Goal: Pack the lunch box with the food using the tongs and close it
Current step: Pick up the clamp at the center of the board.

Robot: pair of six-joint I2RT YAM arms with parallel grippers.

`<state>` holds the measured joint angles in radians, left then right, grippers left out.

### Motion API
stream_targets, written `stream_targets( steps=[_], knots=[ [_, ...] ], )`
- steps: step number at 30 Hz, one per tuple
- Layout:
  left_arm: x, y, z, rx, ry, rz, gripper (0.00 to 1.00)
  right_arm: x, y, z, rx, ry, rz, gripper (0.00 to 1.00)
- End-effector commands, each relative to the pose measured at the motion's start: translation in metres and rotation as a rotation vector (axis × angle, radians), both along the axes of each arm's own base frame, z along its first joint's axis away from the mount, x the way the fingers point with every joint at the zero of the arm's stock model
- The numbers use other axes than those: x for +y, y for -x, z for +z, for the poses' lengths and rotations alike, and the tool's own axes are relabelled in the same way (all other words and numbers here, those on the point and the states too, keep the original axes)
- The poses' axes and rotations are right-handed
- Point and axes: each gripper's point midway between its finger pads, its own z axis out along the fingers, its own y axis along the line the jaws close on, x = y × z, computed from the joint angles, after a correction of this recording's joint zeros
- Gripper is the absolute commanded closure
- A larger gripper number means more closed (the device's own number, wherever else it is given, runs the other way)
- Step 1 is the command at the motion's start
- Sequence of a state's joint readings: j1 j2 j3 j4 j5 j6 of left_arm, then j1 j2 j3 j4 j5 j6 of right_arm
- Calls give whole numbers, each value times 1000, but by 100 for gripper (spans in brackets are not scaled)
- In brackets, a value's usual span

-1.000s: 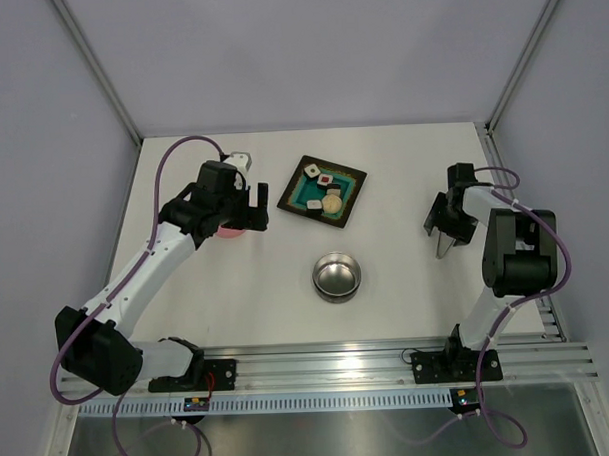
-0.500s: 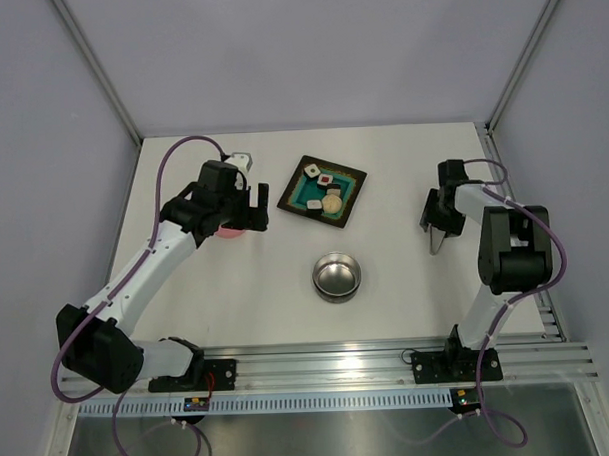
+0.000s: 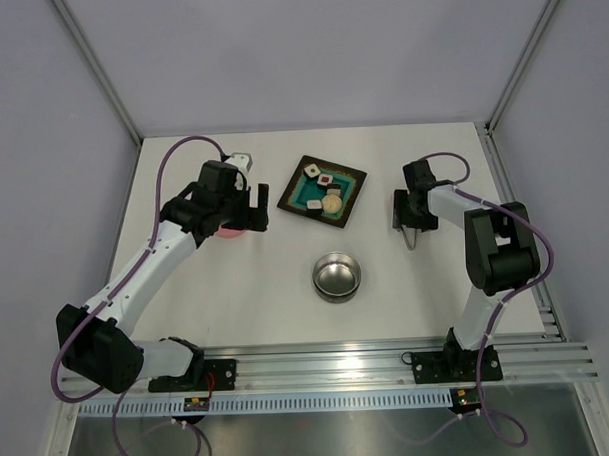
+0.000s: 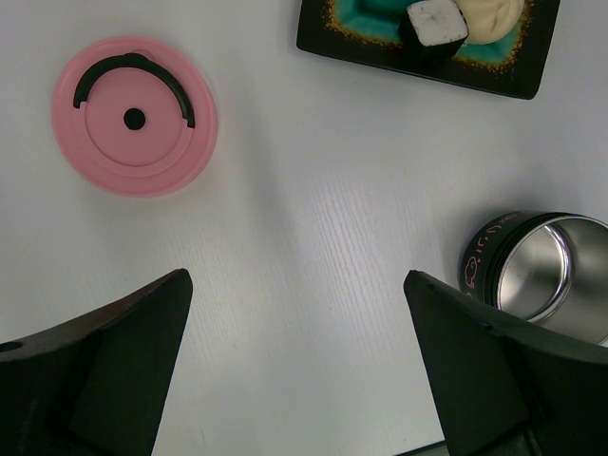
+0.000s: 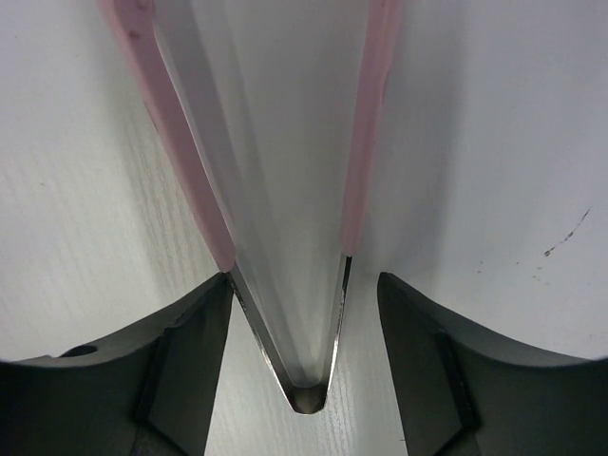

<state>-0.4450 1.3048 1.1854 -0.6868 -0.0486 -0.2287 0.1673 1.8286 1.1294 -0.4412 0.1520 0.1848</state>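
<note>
Top view: the lunch box (image 3: 337,276) sits mid-bench, with the food (image 3: 328,194) on a tray (image 3: 355,178) behind it. Left wrist: the left gripper (image 4: 294,285) has its jaws released near the pink lid (image 4: 134,116). Right wrist: the right gripper (image 5: 304,285) has its jaws straddling the tongs (image 5: 249,228); whether they are clenched cannot be told.

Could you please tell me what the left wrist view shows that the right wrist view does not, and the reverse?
Only the left wrist view shows the pink lid, the open steel lunch box and the dark tray with food on it, beyond the open, empty left pincer. Only the right wrist view shows the tongs, their hinge end between the jaws of the right pincer, though whether these are clenched on it cannot be told. Both show the white table.
</note>
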Motion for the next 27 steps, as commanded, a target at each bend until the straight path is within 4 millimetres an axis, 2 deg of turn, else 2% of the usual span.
stream_targets(
  steps=[1,5,9,17,26,27],
  knots=[
    [-4,-8,22,-62,28,-6,1,0,3,-5,21,5,28,28],
    [-4,-8,22,-61,34,-4,1,1,4,-7,30,17,35,21],
    [-4,-7,22,-59,31,-6,1,4,2,-8,32,21,54,21],
    [-4,-7,25,-67,37,-6,1,11,-4,-12,51,16,117,28],
    [-4,-5,29,-74,44,-5,1,17,1,-19,67,-21,119,35],
    [-4,-5,28,-72,43,-5,1,18,3,-19,71,-28,121,43]
  ],
)
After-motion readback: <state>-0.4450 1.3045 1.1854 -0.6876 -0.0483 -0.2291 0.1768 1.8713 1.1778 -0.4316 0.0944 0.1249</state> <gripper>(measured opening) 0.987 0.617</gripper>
